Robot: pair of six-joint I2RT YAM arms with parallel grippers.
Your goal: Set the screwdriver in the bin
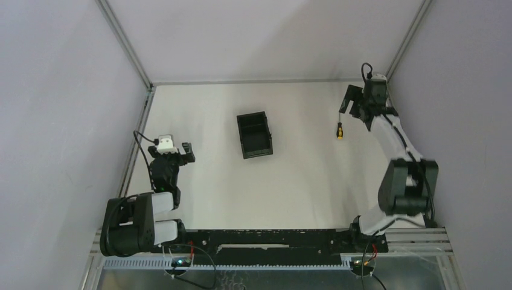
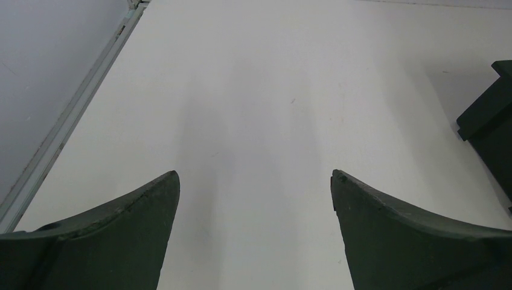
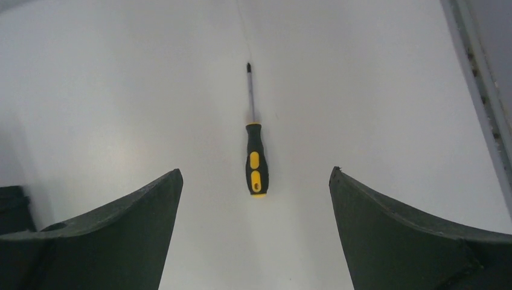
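The screwdriver [image 1: 340, 130] lies flat on the white table at the right, with a yellow-and-black handle [image 3: 256, 158] and a thin shaft pointing away from the wrist camera. My right gripper [image 3: 255, 171] hovers above it, open wide, and the handle's end shows between the fingers without touching them. In the top view the right gripper [image 1: 349, 101] is just behind the tool. The black bin [image 1: 254, 135] stands open-topped in the middle of the table. My left gripper [image 1: 188, 151] is open and empty, left of the bin [image 2: 492, 121].
Grey walls and metal frame rails [image 1: 139, 124] enclose the table on the left, back and right. A rail [image 3: 480, 90] runs well off to the right of the screwdriver. A corner of the bin [image 3: 11, 205] shows at the lower left of the right wrist view.
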